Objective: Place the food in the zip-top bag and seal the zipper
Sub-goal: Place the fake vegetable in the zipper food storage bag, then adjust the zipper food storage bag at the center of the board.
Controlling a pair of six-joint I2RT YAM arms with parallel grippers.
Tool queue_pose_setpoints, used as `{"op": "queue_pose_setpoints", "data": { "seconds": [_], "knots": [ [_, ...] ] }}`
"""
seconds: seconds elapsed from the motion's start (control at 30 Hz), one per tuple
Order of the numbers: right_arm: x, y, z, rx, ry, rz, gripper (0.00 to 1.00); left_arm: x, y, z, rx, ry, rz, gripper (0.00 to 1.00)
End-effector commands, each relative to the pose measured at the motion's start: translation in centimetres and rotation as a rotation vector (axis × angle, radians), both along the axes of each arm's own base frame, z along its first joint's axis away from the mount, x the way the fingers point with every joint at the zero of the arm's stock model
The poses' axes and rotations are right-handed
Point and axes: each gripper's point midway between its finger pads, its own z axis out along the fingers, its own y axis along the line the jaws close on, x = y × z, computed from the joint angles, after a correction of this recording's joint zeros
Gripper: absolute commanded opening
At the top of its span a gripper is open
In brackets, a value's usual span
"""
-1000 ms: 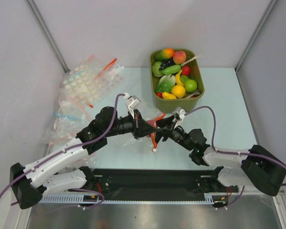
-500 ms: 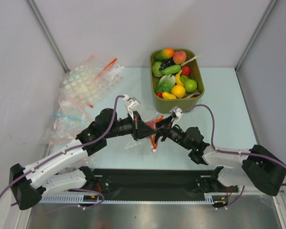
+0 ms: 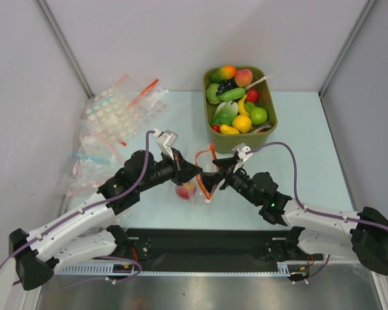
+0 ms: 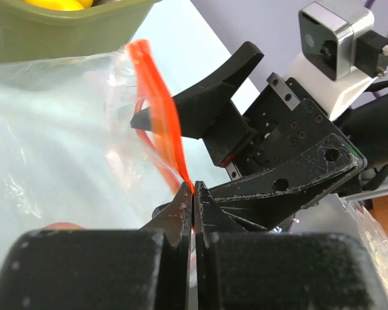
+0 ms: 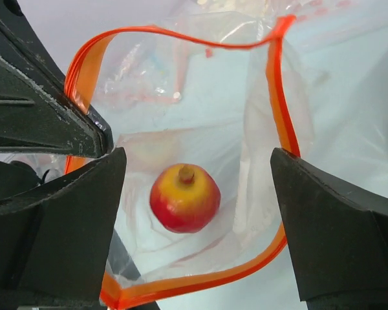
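Left tool (image 4: 192, 188) clenched on zipper (image 4: 160, 106), holding zip-top bag (image 5: 174, 110) open; right tool (image 5: 195, 168) released above bagged fruit (image 5: 184, 198); next likely close right tool on bag's edge.

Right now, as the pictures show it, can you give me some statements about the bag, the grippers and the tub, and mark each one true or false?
1. The left gripper is shut on the zipper. True.
2. The right gripper is shut on the zip-top bag. False: its jaws stand open at the bag's mouth and grip nothing.
3. A red and yellow fruit lies inside the bag. True.
4. The zipper is sealed. False: the mouth gapes wide open.
5. The olive-green tub is empty. False: it holds much food.
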Motion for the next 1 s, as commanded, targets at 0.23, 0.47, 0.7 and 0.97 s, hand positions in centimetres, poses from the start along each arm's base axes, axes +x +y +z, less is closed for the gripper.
{"op": "queue_pose_setpoints", "data": {
  "seconds": [0.23, 0.47, 0.7, 0.97],
  "knots": [
    [1.7, -1.3, 1.2, -0.061, 0.031, -0.123, 0.77, 1.7, 2.5, 0.6, 0.013, -0.034, 0.16, 0.0],
    [2.3, -0.9, 0.4, -0.112, 0.073, -0.147, 0.71, 3.0, 5.0, 0.8, 0.044, -0.07, 0.296, 0.0],
    [2.8, -0.3, -0.8, -0.181, 0.117, -0.149, 0.65, 3.1, 4.8, 0.5, 0.06, -0.068, 0.293, 0.0],
    [3.5, 0.2, -2.1, -0.196, 0.18, -0.131, 0.55, 2.9, 4.9, 0.8, 0.052, -0.075, 0.288, 0.0]
  ]
}}
